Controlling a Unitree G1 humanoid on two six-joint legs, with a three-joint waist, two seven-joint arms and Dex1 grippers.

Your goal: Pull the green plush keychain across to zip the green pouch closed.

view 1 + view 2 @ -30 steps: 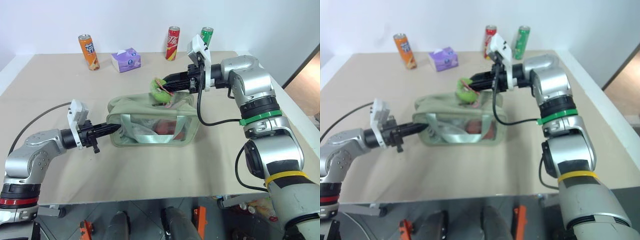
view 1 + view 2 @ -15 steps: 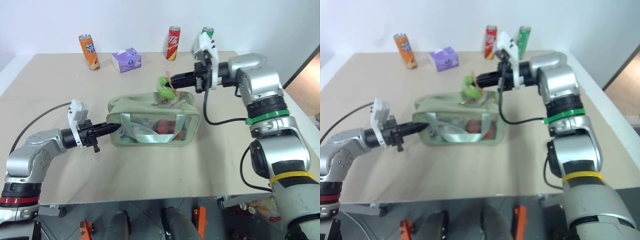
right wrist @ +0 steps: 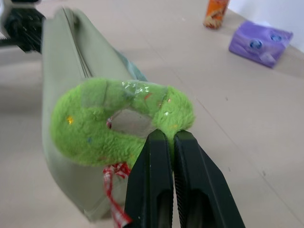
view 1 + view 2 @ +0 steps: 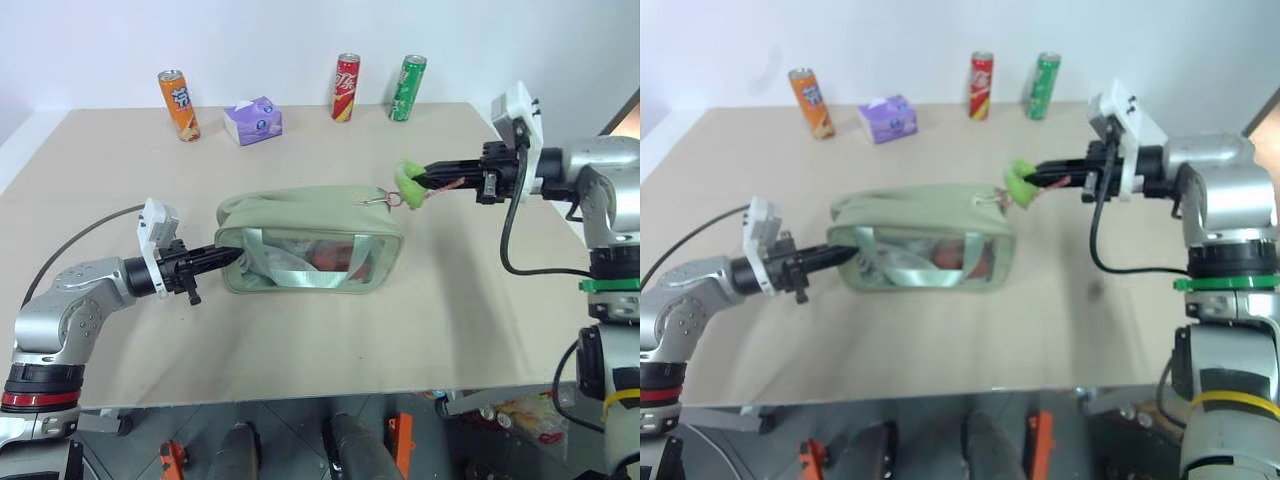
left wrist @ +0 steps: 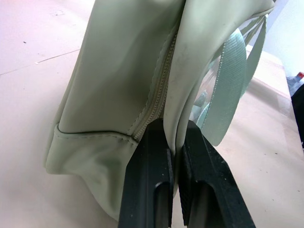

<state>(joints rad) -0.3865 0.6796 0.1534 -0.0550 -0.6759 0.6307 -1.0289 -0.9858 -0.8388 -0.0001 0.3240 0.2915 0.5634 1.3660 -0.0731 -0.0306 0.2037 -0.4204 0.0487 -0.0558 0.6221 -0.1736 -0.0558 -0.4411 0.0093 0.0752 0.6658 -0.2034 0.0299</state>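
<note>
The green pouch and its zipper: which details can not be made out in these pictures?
- Contents of the green pouch: a reddish blur behind the clear window and straps, head views.
- Zipper slider: too small to tell, near the green plush keychain.
- Pouch's near end: partly hidden by the keychain, right wrist view.
- Can labels: too small.

a: what's the setting?
b: a wide beige table top (image 4: pixel 300 350) with a pale raised edge, pushed against a plain white wall (image 4: pixel 250 40).
a: anything along the back?
b: an orange can (image 4: pixel 177 104), a purple tissue pack (image 4: pixel 252 120), a red can (image 4: pixel 346 86) and a green can (image 4: pixel 407 88), all upright near the far edge, well apart.
a: and the floor?
b: grey tiles (image 4: pixel 280 440) below the near edge, a strip of wood-toned floor (image 4: pixel 625 125) at far right. light is even.
</note>
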